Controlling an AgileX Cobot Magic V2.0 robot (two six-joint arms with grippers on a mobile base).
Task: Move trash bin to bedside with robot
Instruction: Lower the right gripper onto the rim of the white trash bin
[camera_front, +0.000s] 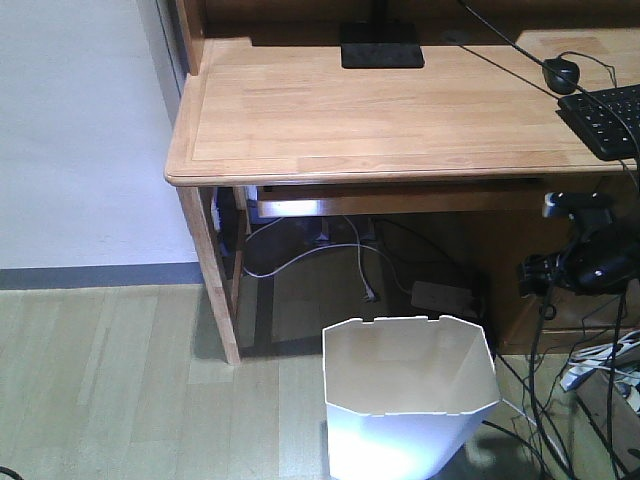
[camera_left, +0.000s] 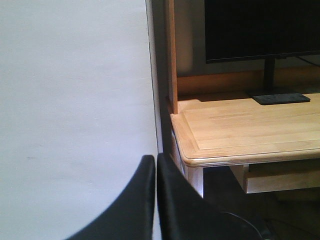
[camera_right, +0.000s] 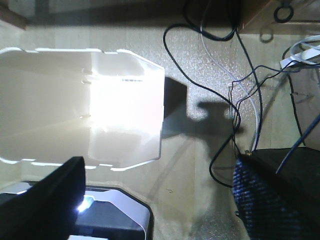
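Trash bin (camera_front: 410, 400) is seen upright on the floor (camera_front: 100, 380) before the bench (camera_front: 380, 110). Left gripper (camera_left: 156, 165) is closed empty; right gripper (camera_right: 160, 162) is held open.

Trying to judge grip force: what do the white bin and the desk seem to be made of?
Tall white bin: probably thin plastic, smooth, slightly glossy; light glows through its wall, rim neatly notched. Light-brown desk: seemingly wood, satin finish; grain lines and plank joints show.

Smooth white plastic trash bin (camera_front: 408, 400); wooden desk (camera_front: 380, 110).
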